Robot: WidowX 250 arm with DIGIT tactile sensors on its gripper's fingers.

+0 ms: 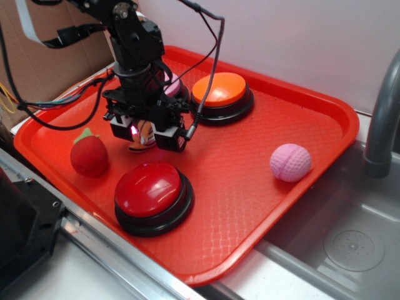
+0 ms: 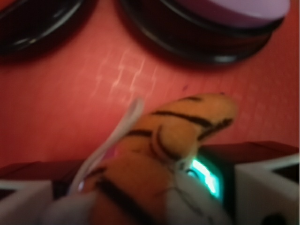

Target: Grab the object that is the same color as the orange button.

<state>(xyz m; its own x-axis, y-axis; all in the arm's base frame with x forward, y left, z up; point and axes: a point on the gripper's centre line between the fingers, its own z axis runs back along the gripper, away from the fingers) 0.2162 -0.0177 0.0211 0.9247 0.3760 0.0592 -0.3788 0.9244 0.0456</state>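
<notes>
Small plush tiger [image 1: 144, 135], orange with black stripes and white patches, sitting between the fingers of the claw [image 1: 147, 137], near the middle of the left half of the red tray [image 1: 300, 112] that serves as tabletop. Soft and light by the look of it, likely to squash under pressure and unlikely to break; fuzzy enough not to slip much. Best taken across the body, the thickest part, rather than by the thin striped limb or tail jutting out toward the far edge in the wrist view, which would probably bend and pull free. Claw apparently closed on the toy, with the plush pressed between the white finger blocks in the wrist view; hard to say whether lifted off the tray or resting on it. Matching colour plain in the orange button [image 1: 219, 89], toward the far edge, just behind the claw. Beside that, a pink-topped button [image 2: 234, 9], mostly hidden by the arm in the exterior view. Red button [image 1: 149, 189] toward the near edge, red plush strawberry [image 1: 88, 154] near the left corner, pink dimpled ball [image 1: 290, 162] toward the right edge, all apart from the tiger.
</notes>
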